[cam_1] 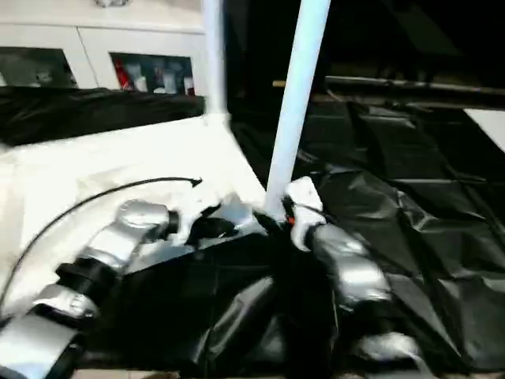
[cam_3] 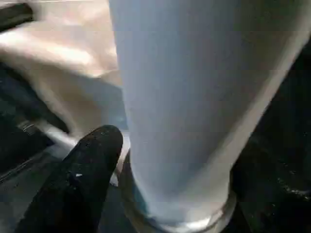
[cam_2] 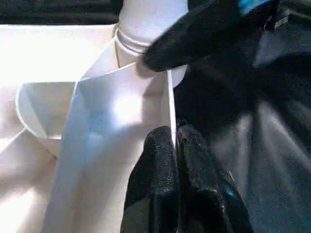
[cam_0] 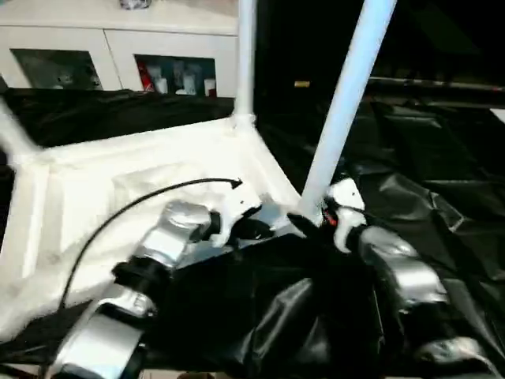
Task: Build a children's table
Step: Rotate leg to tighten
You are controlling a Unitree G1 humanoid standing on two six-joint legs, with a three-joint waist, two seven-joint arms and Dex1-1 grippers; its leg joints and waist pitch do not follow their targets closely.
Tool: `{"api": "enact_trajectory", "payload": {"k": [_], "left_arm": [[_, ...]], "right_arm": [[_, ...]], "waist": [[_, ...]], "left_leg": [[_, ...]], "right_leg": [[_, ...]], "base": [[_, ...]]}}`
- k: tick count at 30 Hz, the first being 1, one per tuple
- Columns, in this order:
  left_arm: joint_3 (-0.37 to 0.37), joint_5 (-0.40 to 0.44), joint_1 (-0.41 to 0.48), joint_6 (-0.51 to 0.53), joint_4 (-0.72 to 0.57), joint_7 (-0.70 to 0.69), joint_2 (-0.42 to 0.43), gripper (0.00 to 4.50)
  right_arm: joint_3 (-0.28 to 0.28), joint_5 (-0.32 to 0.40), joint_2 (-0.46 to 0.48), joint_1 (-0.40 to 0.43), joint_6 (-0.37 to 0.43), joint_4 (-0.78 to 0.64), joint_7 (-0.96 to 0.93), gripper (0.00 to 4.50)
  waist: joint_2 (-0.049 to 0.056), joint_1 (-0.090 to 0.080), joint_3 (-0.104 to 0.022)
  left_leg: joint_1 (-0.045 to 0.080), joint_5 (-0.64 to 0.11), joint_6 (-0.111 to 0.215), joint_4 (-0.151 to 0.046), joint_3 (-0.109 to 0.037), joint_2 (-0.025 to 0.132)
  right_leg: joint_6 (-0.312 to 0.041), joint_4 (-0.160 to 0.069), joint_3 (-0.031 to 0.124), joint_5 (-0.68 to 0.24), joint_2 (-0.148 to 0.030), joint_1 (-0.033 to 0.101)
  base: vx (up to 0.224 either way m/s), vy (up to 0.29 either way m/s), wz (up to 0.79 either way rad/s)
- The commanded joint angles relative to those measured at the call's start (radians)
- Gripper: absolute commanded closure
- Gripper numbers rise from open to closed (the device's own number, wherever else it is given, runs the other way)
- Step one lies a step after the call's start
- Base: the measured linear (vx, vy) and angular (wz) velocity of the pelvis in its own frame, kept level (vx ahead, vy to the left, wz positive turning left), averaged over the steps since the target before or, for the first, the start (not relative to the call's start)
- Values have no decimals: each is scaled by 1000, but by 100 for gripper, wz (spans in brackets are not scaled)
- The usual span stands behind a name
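Note:
The children's table top [cam_0: 95, 189] lies upside down on a black sheet, ribbed side up. One white leg [cam_0: 245, 55] stands upright in the far corner socket. A second leg [cam_0: 347, 95] leans out of the near right corner socket. My left gripper [cam_2: 174, 145] is shut on the thin side wall of the top, just beside that near corner. My right gripper [cam_0: 316, 217] sits at the base of the leaning leg [cam_3: 184, 97], close against it where it meets the socket. A third leg [cam_0: 16, 138] shows blurred at the far left.
A black plastic sheet [cam_0: 426, 181] covers the floor around and to the right of the top, in creases. A white cabinet with glass doors [cam_0: 118, 47] stands behind. A black cable [cam_0: 126, 205] arcs over my left forearm.

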Motion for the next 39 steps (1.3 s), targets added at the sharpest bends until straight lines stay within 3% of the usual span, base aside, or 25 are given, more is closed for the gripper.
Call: {"api": "enact_trajectory", "payload": {"k": [1, 5, 7, 10, 12, 14, 15, 18, 21, 25, 27, 33, 39], "left_arm": [[-53, -9, 31, -2, -10, -104, 13, 450], [-65, -17, 39, 2, -37, -179, 60, 450], [-66, -25, 45, 12, -50, -214, 82, 450], [-75, -33, 56, 18, -70, -279, 122, 450], [-76, -35, 59, 16, -72, -290, 132, 450], [-74, -35, 59, 14, -72, -292, 135, 450], [-69, -31, 55, 10, -64, -290, 140, 450], [-66, -32, 52, 8, -61, -288, 146, 450], [-68, -38, 54, 11, -68, -289, 154, 450], [-71, -40, 53, 10, -66, -287, 155, 450], [-71, -41, 53, 10, -65, -286, 155, 450], [-70, -41, 50, 5, -61, -285, 161, 450], [-72, -40, 51, 9, -64, -285, 161, 450]], "right_arm": [[46, 37, -33, 14, 2, -69, 133, 96], [56, 66, -100, 32, 13, -109, 250, 96], [60, 73, -122, 32, 15, -124, 288, 96], [70, 77, -161, 29, 4, -149, 347, 96], [70, 81, -173, 28, -2, -155, 362, 96], [68, 83, -178, 27, -2, -155, 368, 96], [61, 81, -193, 25, -15, -148, 379, 96], [54, 81, -211, 26, -24, -145, 389, 96], [48, 89, -216, 27, -18, -146, 394, 96], [49, 100, -207, 27, 0, -149, 401, 96], [50, 101, -204, 27, 2, -148, 402, 122], [67, 104, -188, 22, 3, -132, 406, 164], [83, 100, -179, 16, 3, -117, 414, 211]], "waist": [[-13, 11, -51], [-14, 23, -55], [-11, 32, -64], [-11, 36, -70], [-10, 37, -66], [-7, 37, -61], [-5, 35, -57], [-4, 35, -55], [-5, 32, -58], [-8, 34, -62], [-7, 35, -62], [-6, 35, -61], [-8, 35, -62]], "left_leg": [[10, -319, 51, -73, -20, 66], [8, -243, 75, -61, -9, 69], [-2, -129, 95, -49, -5, 68], [-6, -55, 133, -32, -1, 62], [-8, -92, 134, -34, -1, 63], [-5, -150, 111, -41, -3, 67], [0, -212, 76, -48, -4, 70], [5, -255, 42, -53, -6, 72], [1, -247, 33, -54, -8, 71], [-1, -192, 56, -46, -5, 68], [-1, -176, 66, -45, -5, 67], [0, -210, 53, -47, -6, 68], [-1, -197, 53, -46, -6, 68]], "right_leg": [[-183, -66, 59, -315, -68, 26], [-233, -44, 59, -206, -60, 24], [-261, -20, 54, -55, -57, 35], [-292, 1, 53, 100, -49, 30], [-288, -6, 50, 42, -50, 31], [-270, -15, 51, -58, -51, 30], [-251, -27, 52, -157, -53, 26], [-236, -33, 54, -217, -53, 24], [-230, -30, 55, -202, -54, 29], [-248, -21, 54, -123, -52, 31], [-256, -18, 53, -99, -51, 31], [-249, -24, 53, -160, -53, 31], [-247, -22, 53, -151, -53, 31]], "base": [[55, -53, 5], [74, -53, 7], [65, -30, -2], [0, 0, 0], [0, 0, 0], [0, 0, 0], [0, 0, 0], [0, 0, 0], [0, 0, 0], [0, 0, 0], [0, 0, 0], [0, 0, 0], [0, 0, 0]]}}
